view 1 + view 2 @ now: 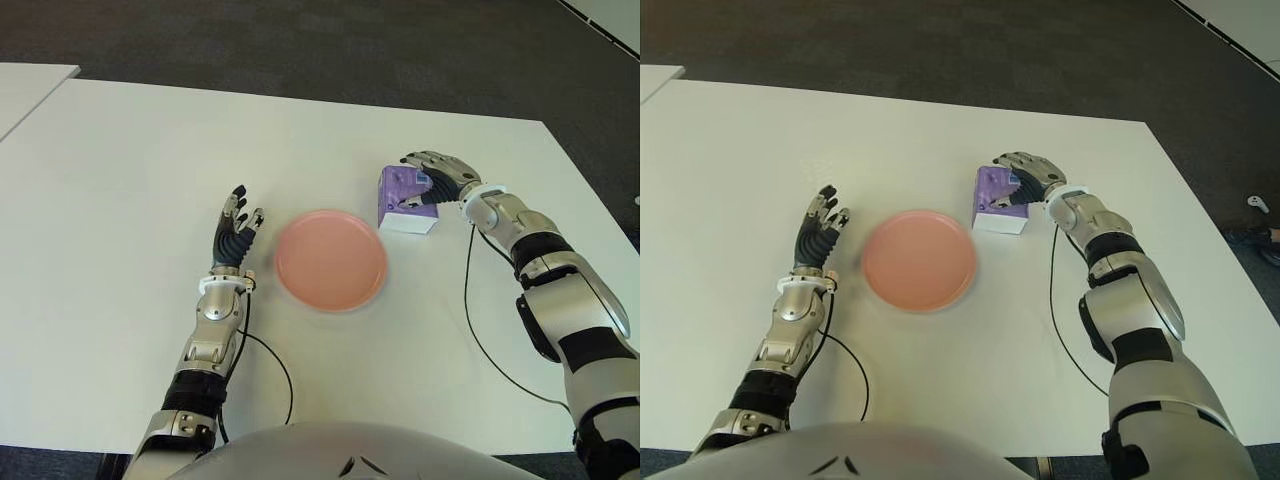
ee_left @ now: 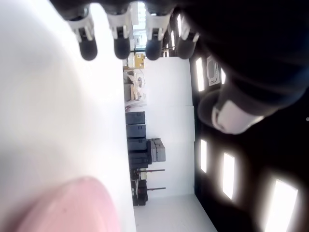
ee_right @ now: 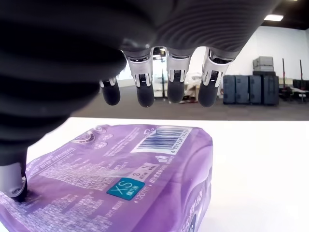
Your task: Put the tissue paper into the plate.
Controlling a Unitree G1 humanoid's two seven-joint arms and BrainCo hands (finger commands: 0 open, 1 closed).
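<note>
Lab hall: equipment cases [image 3: 256, 89], carpet [image 1: 300, 45]

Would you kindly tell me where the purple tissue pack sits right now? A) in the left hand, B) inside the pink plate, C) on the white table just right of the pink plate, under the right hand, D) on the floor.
C: the purple plastic tissue pack lies on the white table beside the empty round pink plate, with the right hand over it, fingers not yet closed.
</note>
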